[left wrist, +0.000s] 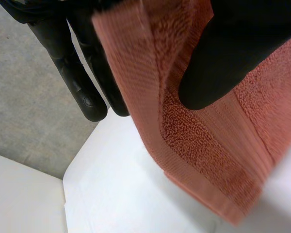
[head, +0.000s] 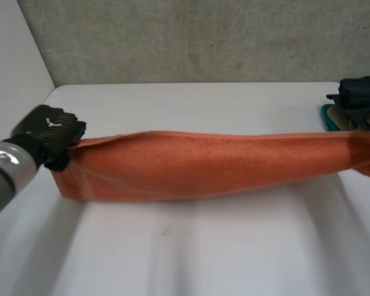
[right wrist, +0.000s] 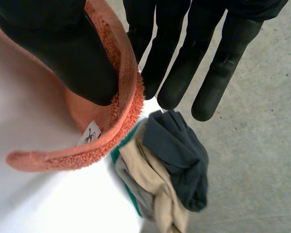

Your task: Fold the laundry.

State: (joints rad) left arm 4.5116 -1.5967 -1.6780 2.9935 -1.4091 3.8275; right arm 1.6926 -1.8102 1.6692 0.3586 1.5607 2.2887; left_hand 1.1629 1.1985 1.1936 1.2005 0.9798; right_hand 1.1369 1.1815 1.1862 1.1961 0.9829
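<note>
An orange towel (head: 209, 163) hangs stretched lengthwise between the robot's two black hands, low over the white counter (head: 203, 253); whether its lower edge touches the surface cannot be told. The left hand (head: 49, 137) grips the towel's left end. Seen from that wrist, the thumb (left wrist: 218, 58) presses on the near face of the ribbed border while straight fingers (left wrist: 89, 92) back it from behind, pinching the cloth between them. The right hand (right wrist: 68, 53) holds the opposite end the same way, its thumb laid inside the curled terry edge and its straight fingers on the far side. A small white label (right wrist: 89, 136) sits on the towel just below that thumb. The head camera takes in most of the towel's span and the grey-jointed left arm (head: 6, 169), while the wrist cameras give each pinch up close. The right wrist camera also looks down on a pile of clothes (right wrist: 174, 160), dark blue, beige, grey and green, lying at the counter's edge beneath the fingertips, with concrete floor (right wrist: 262, 170) beyond.
</note>
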